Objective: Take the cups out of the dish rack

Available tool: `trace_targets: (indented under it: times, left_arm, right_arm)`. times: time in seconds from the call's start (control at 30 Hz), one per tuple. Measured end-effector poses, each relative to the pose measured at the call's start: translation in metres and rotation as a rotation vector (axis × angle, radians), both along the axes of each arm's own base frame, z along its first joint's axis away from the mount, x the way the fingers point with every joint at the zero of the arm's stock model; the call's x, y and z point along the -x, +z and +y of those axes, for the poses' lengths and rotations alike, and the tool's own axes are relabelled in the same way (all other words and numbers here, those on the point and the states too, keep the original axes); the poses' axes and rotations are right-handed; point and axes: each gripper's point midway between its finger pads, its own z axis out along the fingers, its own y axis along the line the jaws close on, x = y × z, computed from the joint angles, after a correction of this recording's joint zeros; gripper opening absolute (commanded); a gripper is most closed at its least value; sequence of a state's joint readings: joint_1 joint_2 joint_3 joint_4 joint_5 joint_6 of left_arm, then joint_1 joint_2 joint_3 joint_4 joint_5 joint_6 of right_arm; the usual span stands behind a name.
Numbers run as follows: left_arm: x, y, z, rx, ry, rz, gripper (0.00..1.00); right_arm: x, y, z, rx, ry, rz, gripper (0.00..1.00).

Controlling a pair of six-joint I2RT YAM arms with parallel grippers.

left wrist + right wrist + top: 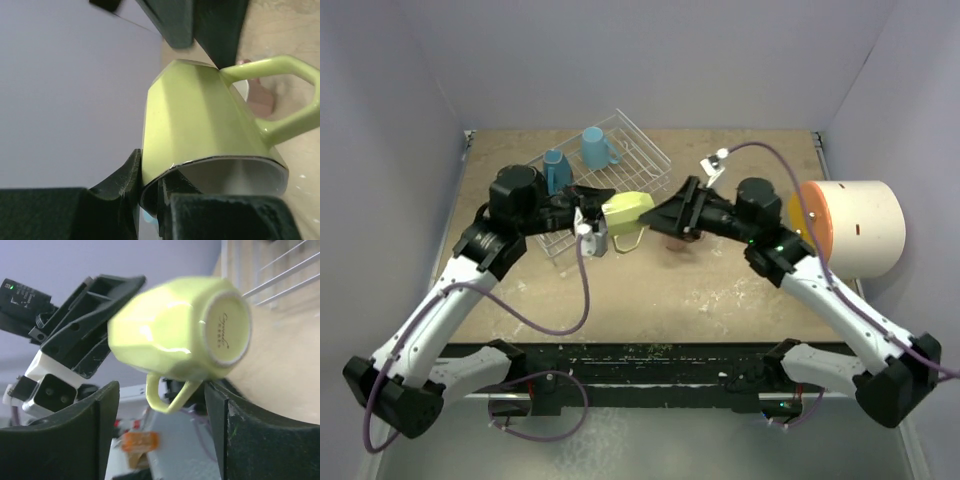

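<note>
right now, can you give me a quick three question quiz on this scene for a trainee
1. True or false: the yellow-green mug stands upright on the table.
2. Which gripper is shut on that mug? A left, B right, C both.
3. How many light blue mugs sit in the dish rack?
Key: 1 false, it is held on its side; 2 A, the left gripper; 3 two.

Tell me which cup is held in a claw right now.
The yellow-green cup, gripped at its rim by the left claw; both light blue cups sit in the dish rack.
</note>
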State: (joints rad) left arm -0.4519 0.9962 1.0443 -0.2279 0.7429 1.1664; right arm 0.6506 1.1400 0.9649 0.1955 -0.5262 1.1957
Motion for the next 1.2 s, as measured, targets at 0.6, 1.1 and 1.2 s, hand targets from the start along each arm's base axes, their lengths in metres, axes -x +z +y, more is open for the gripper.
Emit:
trace_targets:
  times: [0.6, 1.1, 1.2]
  left_arm:
    - [-0.016, -0.185, -0.037, -0.631, 0.286, 0.978, 0.0]
    - [-0.036, -0.267, -0.042, -0.868, 0.499, 1.084, 0.0]
    - [-0.036, -0.267, -0.048, -0.873, 0.507, 1.066, 0.38]
  right_arm:
    - [-0.038, 0.004, -0.143, 0.562, -0.49, -0.183, 0.79]
    - [-0.035, 0.008, -0.161, 0.63, -0.548, -0.178, 0.8]
    - [-0.033, 0.013, -0.165, 0.629, -0.566, -0.188, 0.8]
